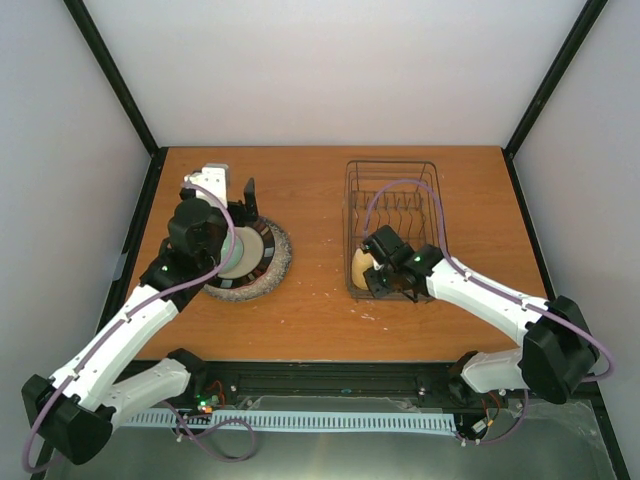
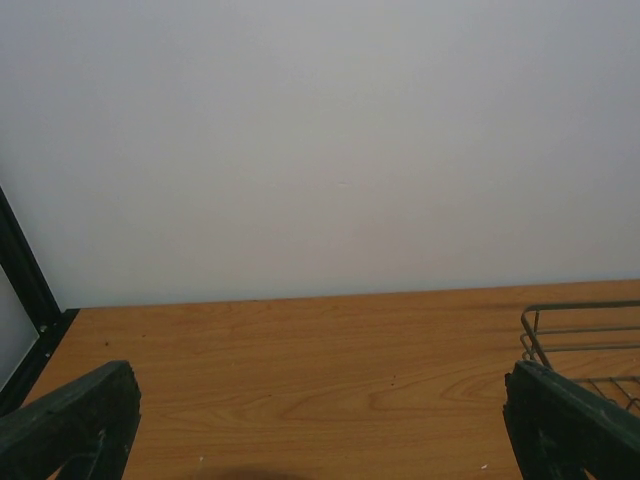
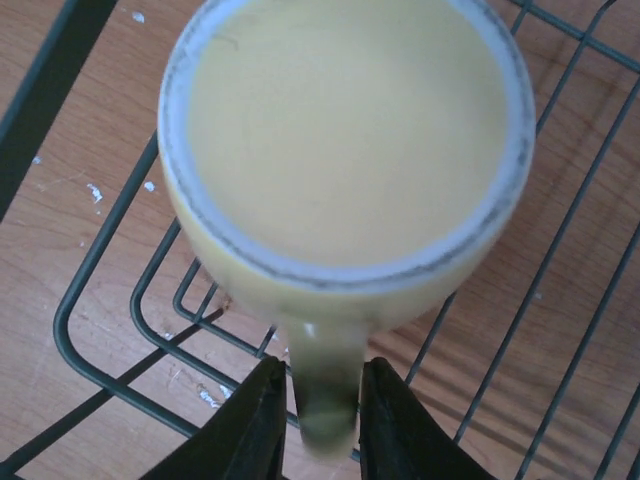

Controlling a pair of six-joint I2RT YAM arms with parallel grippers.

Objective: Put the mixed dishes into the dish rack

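Between the opening fingers of the right gripper point(image 3: 318, 420), its handle being released: yellow mug point(image 3: 345, 150), over the dish rack point(image 3: 50, 90) floor; left gripper point(image 2: 320, 430) spread wide, stacked plates point(image 1: 262, 262) just behind and below, seemingly next.

Bare table point(image 1: 320, 200) runs from far edge to near edge between the stacked dishes point(image 1: 272, 262) at the left and the dish rack point(image 1: 400, 210) at the right. The mug point(image 3: 350, 140) and right tool point(image 3: 318, 425) fill the rack's near left corner.
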